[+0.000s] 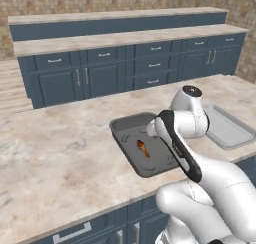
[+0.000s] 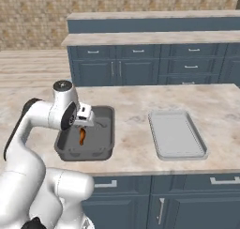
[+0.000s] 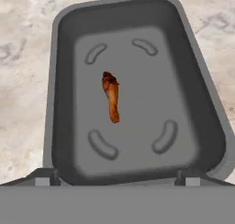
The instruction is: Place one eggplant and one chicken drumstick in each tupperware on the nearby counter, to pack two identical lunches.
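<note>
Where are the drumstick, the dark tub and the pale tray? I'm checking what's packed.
chicken drumstick (image 3: 111, 98): hand view, mid-length of the meat.
dark grey tub (image 2: 106, 114): right base view, bare floor near its far right corner.
pale grey tray (image 2: 176, 134): right base view, bare floor centre.

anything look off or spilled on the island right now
Nothing stands out. The small orange-brown chicken drumstick lies flat on the floor of the deep dark grey tub, clear of its walls. The shallow pale grey tray sits flat on the beige mottled stone counter. No spill shows, and the open gripper hovers above the tub.
</note>
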